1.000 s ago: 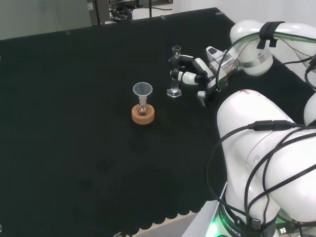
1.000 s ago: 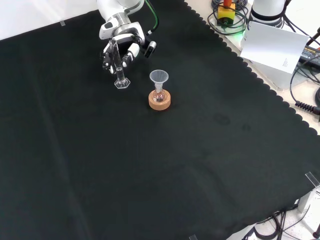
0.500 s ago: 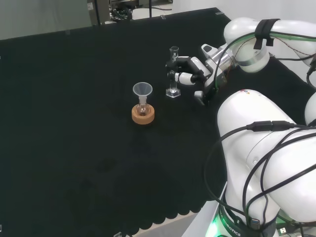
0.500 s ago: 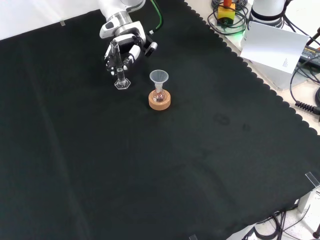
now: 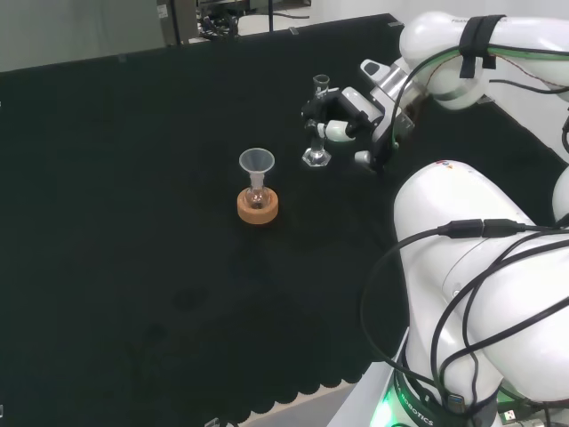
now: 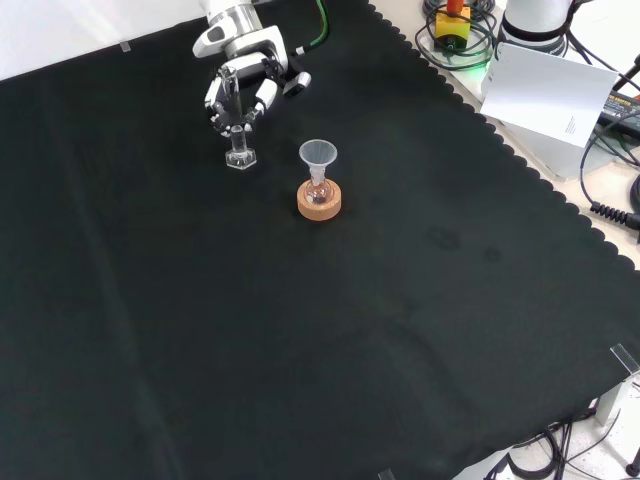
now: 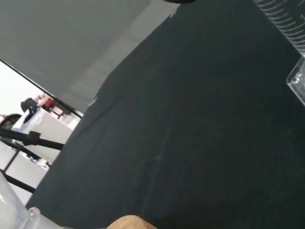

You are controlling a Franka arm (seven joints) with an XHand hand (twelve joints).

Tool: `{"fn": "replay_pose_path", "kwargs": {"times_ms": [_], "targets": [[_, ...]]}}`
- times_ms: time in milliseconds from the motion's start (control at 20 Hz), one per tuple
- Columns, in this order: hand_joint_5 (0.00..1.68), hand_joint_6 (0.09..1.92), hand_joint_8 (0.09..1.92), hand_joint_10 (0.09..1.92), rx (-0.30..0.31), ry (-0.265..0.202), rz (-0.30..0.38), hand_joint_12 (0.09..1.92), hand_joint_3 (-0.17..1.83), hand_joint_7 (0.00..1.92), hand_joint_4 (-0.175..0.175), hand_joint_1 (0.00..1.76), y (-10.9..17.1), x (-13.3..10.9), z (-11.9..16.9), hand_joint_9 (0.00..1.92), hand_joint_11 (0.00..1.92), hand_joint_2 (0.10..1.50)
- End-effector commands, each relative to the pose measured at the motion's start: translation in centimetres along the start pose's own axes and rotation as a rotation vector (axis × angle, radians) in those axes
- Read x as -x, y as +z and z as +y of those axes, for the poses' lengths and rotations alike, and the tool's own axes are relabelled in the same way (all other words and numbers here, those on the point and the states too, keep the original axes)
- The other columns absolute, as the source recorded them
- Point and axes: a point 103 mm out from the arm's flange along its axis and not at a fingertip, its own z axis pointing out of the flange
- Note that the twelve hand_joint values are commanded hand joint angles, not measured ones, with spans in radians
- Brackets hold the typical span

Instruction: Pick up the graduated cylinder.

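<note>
- Cloth [image 6: 400,330] comes first, because it is the biggest thing: it is black, it covers most of the bench, and everything stands on it.
- Arm links [image 5: 471,258] come next: big, white and round, they stand at the right side in the head view, well apart from the cork ring.
- Hand [image 5: 342,124] is black and white. In the head view it is up and to the right of the cork ring. Its fingers [image 6: 262,95] are curled round the graduated cylinder and pinch its tube about the middle.
- Cork ring [image 6: 319,202] is brown and round. It is a stand, and a little glass flask sits in it with a clear funnel [image 6: 318,154] on top.
- Graduated cylinder [image 6: 237,130] is a thin, tall, clear tube with a flat wide foot [image 5: 316,159]. In the front view it is near the cork ring, up and to the left of it. It leans a bit in the head view. I cannot tell if the foot is touching the cloth or just above it.
- Looks like glass or clear plastic, so I think it is light, hard and slippery, and it could crack if squeezed or dropped.
- Best spot to hold is the middle of the tube, not the thin top rim. The foot is the heavy end, so it should hang low and the tube should be kept straight up.
</note>
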Motion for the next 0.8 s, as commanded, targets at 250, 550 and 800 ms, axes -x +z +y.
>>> {"fn": "replay_pose_path", "kwargs": {"times_ms": [250,550,800], "targets": [[0.99,0.83,1.32,1.01,-0.107,-0.032,-0.175,0.88,0.00,0.72,-0.139,1.49,-2.6,-1.5,0.2,1.06,1.01,1.12],[0.99,0.83,1.31,1.00,-0.168,-0.006,-0.241,0.87,0.00,0.73,-0.142,1.49,-3.8,-2.2,0.1,1.07,1.01,1.12],[0.99,0.83,1.30,1.00,-0.217,0.032,-0.304,0.87,0.00,0.73,-0.141,1.49,-4.7,-3.3,-0.5,1.07,1.01,1.12]]}}
